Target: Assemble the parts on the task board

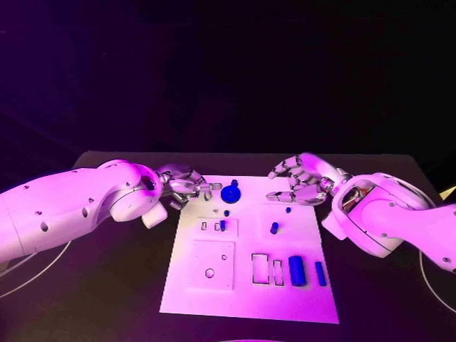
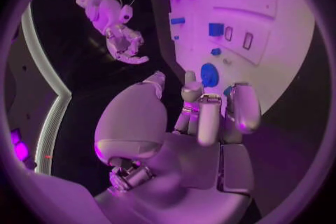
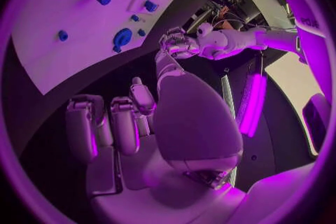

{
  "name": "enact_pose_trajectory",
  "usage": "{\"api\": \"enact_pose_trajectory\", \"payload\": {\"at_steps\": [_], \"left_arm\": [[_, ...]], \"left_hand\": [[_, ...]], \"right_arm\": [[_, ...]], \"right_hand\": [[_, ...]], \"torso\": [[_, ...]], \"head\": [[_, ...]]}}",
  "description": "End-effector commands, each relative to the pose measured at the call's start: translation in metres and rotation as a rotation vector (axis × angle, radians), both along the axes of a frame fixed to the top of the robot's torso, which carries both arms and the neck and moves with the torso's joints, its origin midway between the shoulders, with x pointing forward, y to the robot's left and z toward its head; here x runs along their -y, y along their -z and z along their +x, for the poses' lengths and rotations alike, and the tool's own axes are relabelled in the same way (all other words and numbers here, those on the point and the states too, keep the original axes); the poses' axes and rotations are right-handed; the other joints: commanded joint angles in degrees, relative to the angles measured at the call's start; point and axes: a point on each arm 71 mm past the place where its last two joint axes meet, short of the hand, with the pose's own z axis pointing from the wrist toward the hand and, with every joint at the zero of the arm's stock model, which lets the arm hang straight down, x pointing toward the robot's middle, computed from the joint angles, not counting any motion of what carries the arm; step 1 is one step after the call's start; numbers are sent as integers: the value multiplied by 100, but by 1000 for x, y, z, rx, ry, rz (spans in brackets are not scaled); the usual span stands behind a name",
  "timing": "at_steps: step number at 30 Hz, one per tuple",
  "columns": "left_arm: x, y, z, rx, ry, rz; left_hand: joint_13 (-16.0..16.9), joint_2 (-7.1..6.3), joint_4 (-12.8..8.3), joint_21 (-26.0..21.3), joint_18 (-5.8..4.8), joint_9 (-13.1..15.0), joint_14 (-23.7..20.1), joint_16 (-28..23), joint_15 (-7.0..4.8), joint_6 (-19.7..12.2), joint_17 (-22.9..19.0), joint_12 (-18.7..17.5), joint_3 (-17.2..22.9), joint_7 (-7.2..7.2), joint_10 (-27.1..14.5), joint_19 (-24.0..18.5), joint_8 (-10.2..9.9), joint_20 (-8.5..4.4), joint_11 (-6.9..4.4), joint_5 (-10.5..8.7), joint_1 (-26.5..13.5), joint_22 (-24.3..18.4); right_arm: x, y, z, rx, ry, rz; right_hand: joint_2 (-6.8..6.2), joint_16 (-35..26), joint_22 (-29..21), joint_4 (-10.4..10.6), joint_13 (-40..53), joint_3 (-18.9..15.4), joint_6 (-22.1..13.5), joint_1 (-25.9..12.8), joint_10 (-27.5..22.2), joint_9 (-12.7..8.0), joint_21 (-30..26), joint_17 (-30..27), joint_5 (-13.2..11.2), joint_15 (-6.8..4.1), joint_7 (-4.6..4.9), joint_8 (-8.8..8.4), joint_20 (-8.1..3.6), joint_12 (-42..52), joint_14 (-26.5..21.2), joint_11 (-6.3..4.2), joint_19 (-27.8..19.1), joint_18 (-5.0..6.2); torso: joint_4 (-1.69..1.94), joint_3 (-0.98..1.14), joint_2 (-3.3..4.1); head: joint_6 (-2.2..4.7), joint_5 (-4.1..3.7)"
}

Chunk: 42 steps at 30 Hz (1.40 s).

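Head view: the flat white rectangular task board (image 1: 251, 285) is seen lying in the middle of the black tabletop (image 1: 115, 285), with the small blue parts spread over it. A round blue knob-like part (image 1: 230, 192) is seen standing near the far edge of the board, between the two hands. Two blue cylinders (image 1: 297, 271) are seen lying at the near right, the second blue cylinder (image 1: 320, 273) being slimmer; about four smaller blue pieces, among them a blue peg (image 1: 273, 228), are counted in the middle of the board, though the smallest are hard to tell apart. Several outlined rectangular recesses are seen, too small to be counted surely.

The left robot hand (image 1: 184, 188) is seen at the far left edge of the board, just beside the round part; nothing is held, and its fingers (image 2: 210, 117) are loosely curled and apart. The right robot hand (image 1: 302, 181) is seen at the far right corner, likewise empty, its fingers (image 3: 126, 126) bent but apart.

The parts are judged to be light, stiff, smooth plastic, likely to slip or tip if pushed sideways. The round part is best pinched across its rim or raised centre; the cylinders are best taken at their sides
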Motion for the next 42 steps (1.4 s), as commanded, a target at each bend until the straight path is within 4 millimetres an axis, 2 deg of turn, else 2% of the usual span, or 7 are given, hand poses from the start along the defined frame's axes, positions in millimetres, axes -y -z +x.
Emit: {"api": "enact_pose_trajectory", "payload": {"at_steps": [1, 8, 14, 16, 23, 32, 42], "left_arm": [[2, 9, -4, -97, 92, 246], [21, 6, 4, -87, 157, 352], [34, 6, 11, -84, 195, 402], [37, 6, 12, -84, 201, 410], [45, 10, 14, -93, 225, 435], [53, 14, 17, -105, 247, 452], [58, 18, 17, -118, 264, 462]], "left_hand": [[61, 16, 6, 40, -102, 19, 369, 38, -31, -5, 865, 46, -48, -35, 45, 58, 29, -1, 6, 8, -49, 80], [95, 99, 11, 91, -122, 48, 395, 74, -35, -38, 930, 84, -142, -36, 49, 121, 35, -10, 3, 8, -99, 188], [48, 183, 13, 94, -121, 78, 374, 50, -28, -65, 885, 55, -273, -28, -19, 109, 39, -7, 12, 4, -215, 188], [31, 188, 13, 96, -122, 80, 372, 48, -28, -67, 881, 45, -282, -28, -32, 111, 40, -7, 12, 4, -221, 193], [-18, 212, -3, 94, -121, 91, 369, 46, -24, -83, 879, 14, -300, -25, -81, 101, 38, -3, 15, 9, -164, 187], [-33, 241, -5, 97, -122, 101, 373, 53, -21, -93, 895, 3, -307, -23, -103, 101, 37, 1, 18, 11, -107, 196], [-54, 291, -8, 102, -123, 115, 375, 57, -16, -108, 906, -12, -311, -18, -134, 100, 32, 7, 23, 12, -3, 208]], "right_arm": [[6, 0, 3, -74, 9, 49], [21, -4, 15, -65, 62, 47], [30, -6, 22, -62, 94, 38], [32, -6, 23, -62, 101, 34], [36, -7, 26, -62, 118, 25], [39, -7, 28, -61, 127, 20], [40, -7, 29, -62, 131, 18]], "right_hand": [[40, -25, 1224, -3, 0, 34, 51, 29, 13, -8, -21, 1042, 36, -15, 3, 19, 14, 24, 471, -46, 286, 54], [53, -29, 1222, 2, -4, 41, 65, 22, 12, -8, -25, 1035, 58, -18, 0, 31, 11, 23, 469, -50, 284, 55], [61, -30, 1221, 3, -8, 46, 72, 17, 9, -10, -28, 1034, 78, -21, -3, 37, 9, 21, 468, -52, 282, 56], [61, -30, 1221, 3, -8, 46, 72, 17, 9, -10, -28, 1034, 78, -21, -3, 37, 9, 21, 468, -52, 282, 56], [63, -32, 1219, 2, -11, 48, 75, 16, 7, -11, -32, 1031, 89, -22, -4, 41, 8, 19, 468, -53, 281, 57], [65, -34, 1221, 5, -11, 49, 81, 8, 8, -11, -30, 1026, 103, -23, -6, 46, 6, 20, 466, -55, 282, 56], [65, -34, 1221, 5, -11, 49, 81, 8, 8, -11, -30, 1026, 103, -23, -6, 46, 6, 20, 466, -55, 282, 56]], "torso": [[3, 11, -39], [24, 22, -42], [4, 35, -38], [6, 26, -42], [12, 25, -36], [4, 12, -38], [17, 7, -31]], "head": [[-32, 26], [-72, 52], [-32, 101], [-41, 99], [-63, 67], [-88, 76], [-105, 67]]}}
